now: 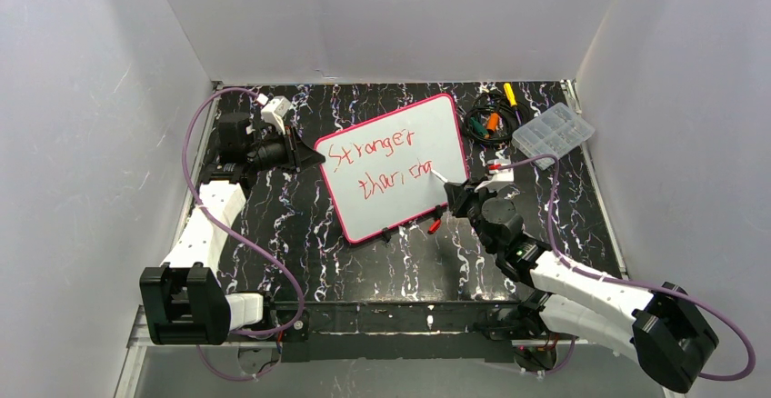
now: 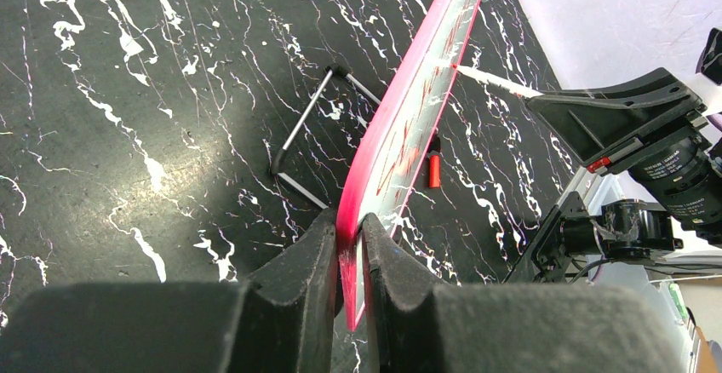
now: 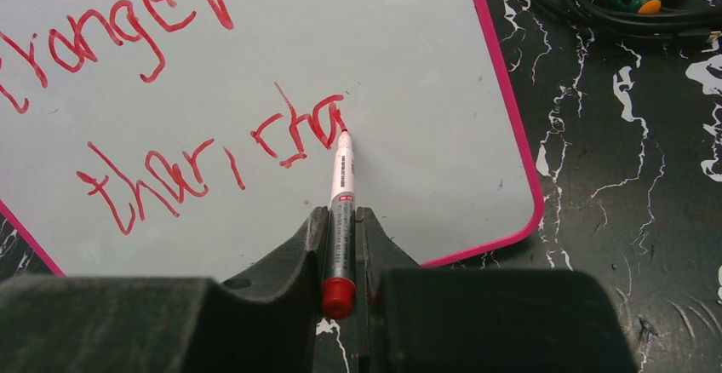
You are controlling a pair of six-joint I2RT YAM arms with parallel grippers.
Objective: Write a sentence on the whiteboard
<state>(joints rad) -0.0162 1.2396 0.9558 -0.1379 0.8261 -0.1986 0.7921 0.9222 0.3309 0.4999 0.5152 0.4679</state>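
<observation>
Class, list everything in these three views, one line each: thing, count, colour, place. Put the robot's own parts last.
whiteboard: one, white with pink-red border, propped mid-table.
sentence: two lines, red, on the whiteboard.
marker: one, pale with red end, tip on the writing.
cap-like piece: one, red, at the whiteboard's lower edge.
compartment box: one, clear, far right.
tool handles: three, green, orange, yellow, in black cable beside the box.
wire stand: one, metal, behind the whiteboard.
table: one, black with white veins.
left gripper: one, black, shut on the whiteboard's edge.
right gripper: one, black, shut on the marker.
</observation>
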